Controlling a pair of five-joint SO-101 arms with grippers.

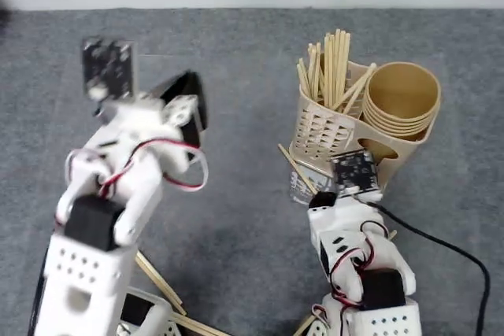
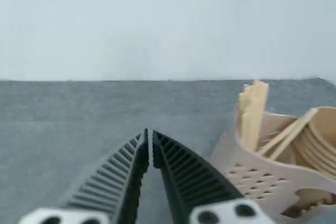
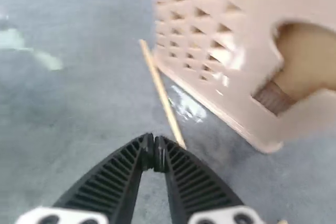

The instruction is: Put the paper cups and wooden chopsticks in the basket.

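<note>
We are looking first at the left gripper [image 2: 149, 136]: its 2 black ribbed fingers are pressing tip to tip with nothing between them, and it is hanging above the grey mat [image 1: 244, 226], well apart from the basket [image 1: 315, 127]. The right gripper [image 3: 155, 142] is closed in the same way, its fingers meeting at the tips, and it is sitting low over the mat just beside the basket's perforated wall. A loose chopstick [image 3: 160, 90] is lying on the mat along the foot of that wall, its near end coming right up beside the right gripper's tips. We cannot tell whether it is touching them, but it is not sitting between the fingers. Moving outward, the beige basket is standing upright on the mat with 2 compartments. A bundle of chopsticks [image 1: 331, 64] is standing on end in the latticed compartment nearer the left arm. A nested stack of paper cups [image 1: 402, 96] is filling the other one, mouths up. In the high view, a few more spare chopsticks [image 1: 157, 277] are lying flat on the mat near the base of the left arm — well apart from the basket.
</note>
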